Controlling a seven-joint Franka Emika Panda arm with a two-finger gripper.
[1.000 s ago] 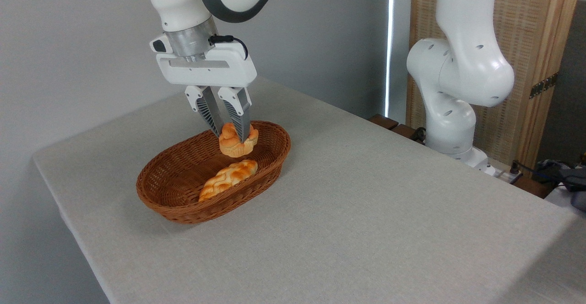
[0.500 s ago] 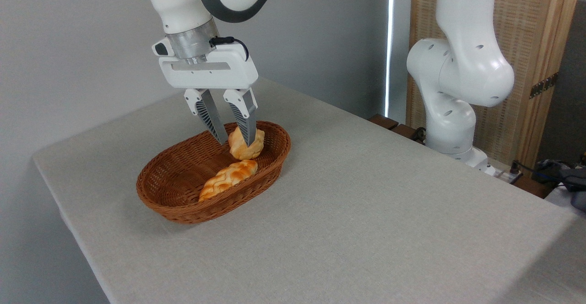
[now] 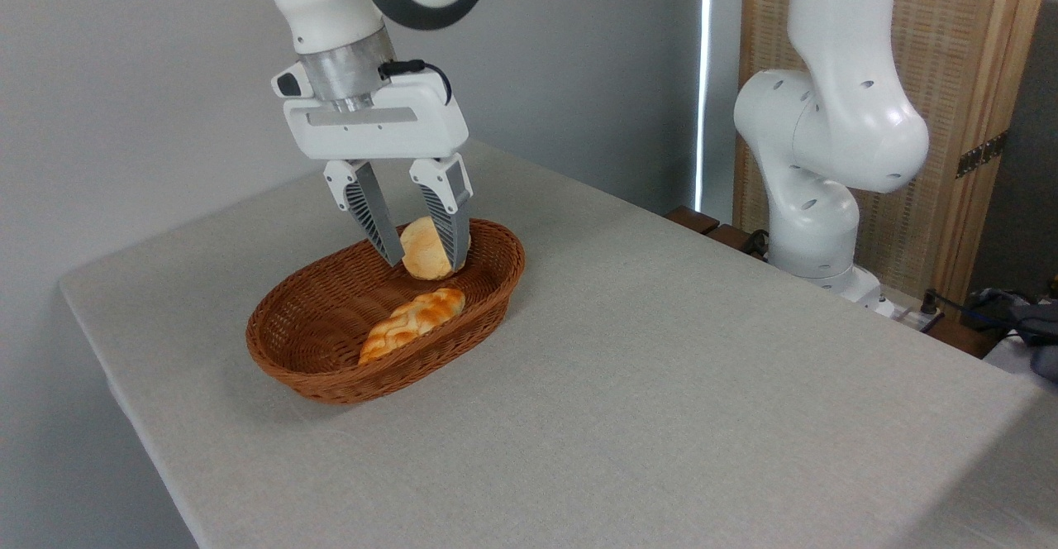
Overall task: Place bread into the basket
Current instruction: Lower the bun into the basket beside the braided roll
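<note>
Gripper [image 3: 423, 261]: pointing down over the far end of the basket, fingers spread wide. Nothing is clamped. The gap between the fingers is wider than the bun.

Bun [image 3: 424, 249]: sits in the gap between the fingertips, nearer the right finger. It is tipped on its side, the pale flat underside turned toward the camera. Whether the right finger touches it cannot be told; the left finger stands apart from it. It appears to rest against the far inside wall of the basket, though its contact point is hidden behind the finger and the rim.

Loaf [image 3: 412, 323]: lies below and toward the camera from the fingertips, on the basket floor along the near wall. It sits just beside the bun; whether they touch cannot be told.

Basket [image 3: 285, 350]: oval wicker, directly under the gripper, stretching from it toward the lower left. It stands on the table [image 3: 661, 400], near the left edge.

Arm base [image 3: 814, 226]: well apart, to the right of the gripper, at the far side of the table.

Step in hand, by judgement: release. The bun is inside the basket and free of the grip, so the placement looks essentially done.

Next move, by judgement: a straight lift clear of the rim. The right finger should not drag the bun, which sits tilted and could roll.
</note>
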